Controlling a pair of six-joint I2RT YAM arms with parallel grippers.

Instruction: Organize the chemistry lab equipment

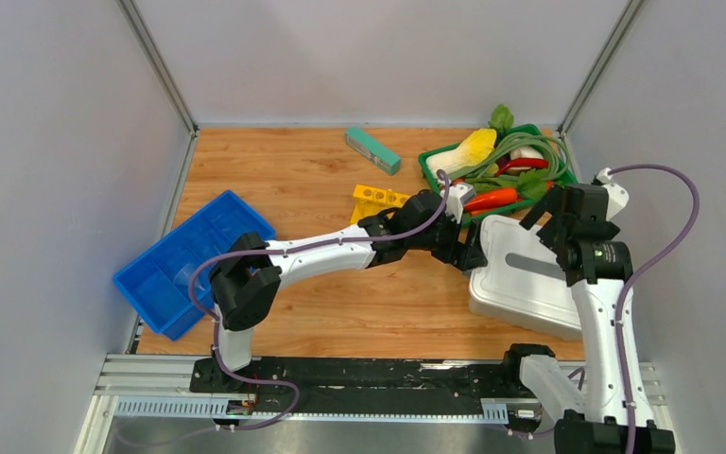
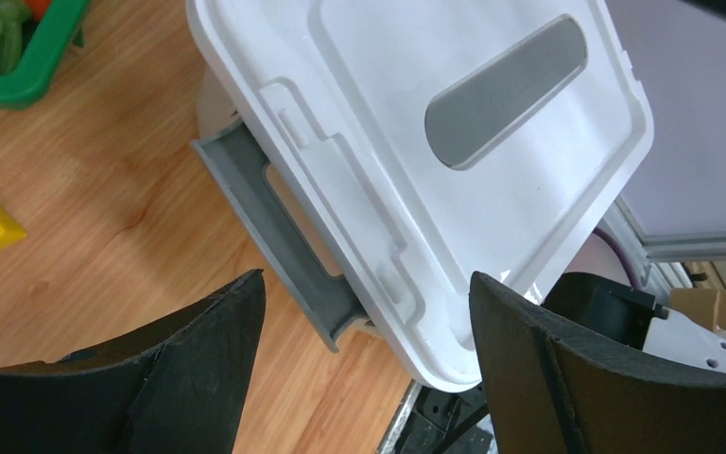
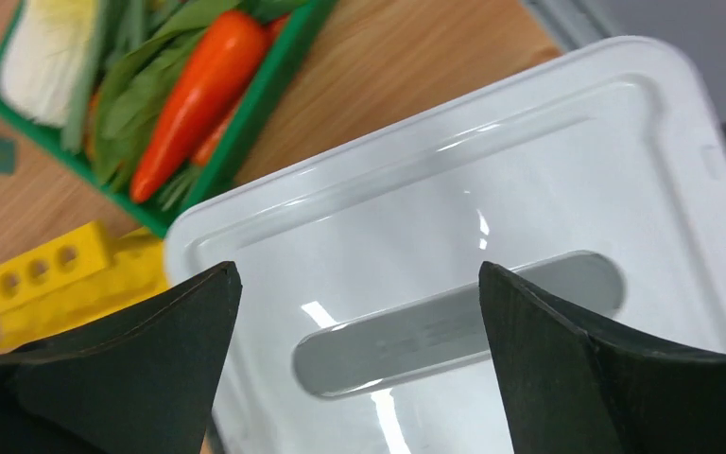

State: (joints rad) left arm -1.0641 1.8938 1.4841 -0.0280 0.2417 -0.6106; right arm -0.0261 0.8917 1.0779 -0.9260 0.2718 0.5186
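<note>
A white lidded box [image 1: 520, 284] with a grey handle strip [image 1: 534, 267] stands at the front right. My left gripper [image 1: 471, 250] is open and empty at the box's left side. In the left wrist view [image 2: 369, 312] its fingers straddle the lid's corner by the grey side latch [image 2: 284, 241]. My right gripper [image 1: 554, 227] is open and empty above the box's far end. In the right wrist view [image 3: 354, 284] it hangs over the handle strip [image 3: 454, 322]. The yellow holed rack [image 1: 378, 200] lies behind my left arm. Glass tubes, funnel, bowl, mesh and tongs are out of view.
A blue compartment tray [image 1: 189, 260] sits tilted at the left edge. A green basket of toy vegetables [image 1: 433, 165] stands at the back right, just behind the box. A teal block [image 1: 372, 149] lies near the back wall. Grey walls close in on both sides.
</note>
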